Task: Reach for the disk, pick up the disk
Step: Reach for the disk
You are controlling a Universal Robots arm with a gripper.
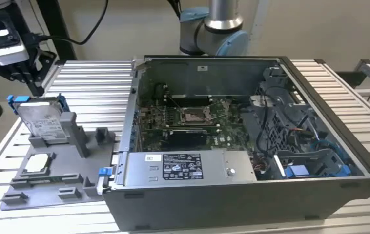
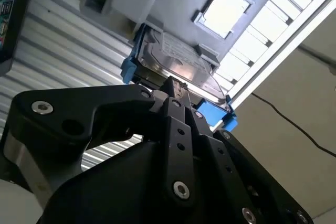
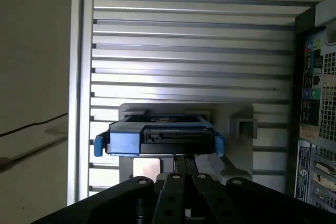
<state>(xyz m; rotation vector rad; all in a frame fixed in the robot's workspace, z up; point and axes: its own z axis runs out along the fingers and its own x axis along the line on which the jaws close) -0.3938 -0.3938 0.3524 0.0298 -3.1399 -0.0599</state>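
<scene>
Slatted table [image 1: 87, 87]: disk [image 1: 42, 122] upright in grey stand [image 1: 74, 131], tool [image 1: 34, 85] just above, apart.

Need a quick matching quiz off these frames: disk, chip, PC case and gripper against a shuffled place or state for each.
1. disk
2. chip
3. PC case
4. gripper

A. open, insides exposed
B. lying flat, silver face up
C. propped upright, blue-framed
D. close to the disk's upper edge

Pairs: 1-C, 2-B, 3-A, 4-D
</scene>
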